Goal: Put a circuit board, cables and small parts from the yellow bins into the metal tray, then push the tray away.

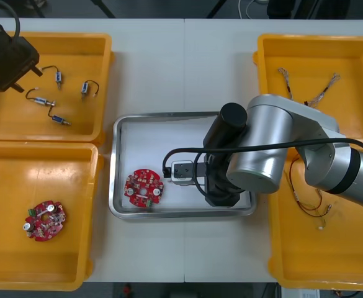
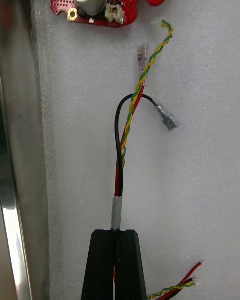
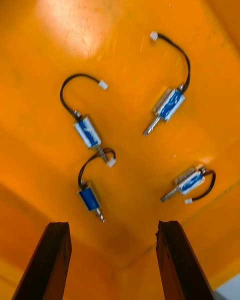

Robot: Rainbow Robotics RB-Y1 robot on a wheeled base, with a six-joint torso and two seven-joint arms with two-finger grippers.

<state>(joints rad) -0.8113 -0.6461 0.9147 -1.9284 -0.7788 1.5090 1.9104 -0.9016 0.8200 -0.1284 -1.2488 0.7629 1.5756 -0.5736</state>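
Two black fingers of the right gripper point(image 2: 116, 236) are pressed together on a bundle of red, black and yellow-green twisted cable point(image 2: 120, 177), pinching it just behind a pale sleeve. From the fingertips the cable runs straight ahead, its long axis in line with the fingers, over the white floor of the shiny metal tray point(image 2: 12, 190). Its loose ends fan out short of the round red circuit board point(image 2: 120, 0), which lies farther ahead in the same tray. The tray's wall rises close beside the fingers. With the cable inside the tray, the step in hand looks like the release: the fingers need only part and lift clear. The risk is the bundle snagging and rising with them.

The left gripper point(image 3: 112, 225) hovers with its fingers wide apart and nothing between them, above a yellow plastic bin point(image 3: 150, 25). Four small blue-wrapped metal parts point(image 3: 89, 132) with black leads lie ahead of its fingertips, the nearest just beyond one finger and slanted toward the gap. That arm is the nearer one for the parts.
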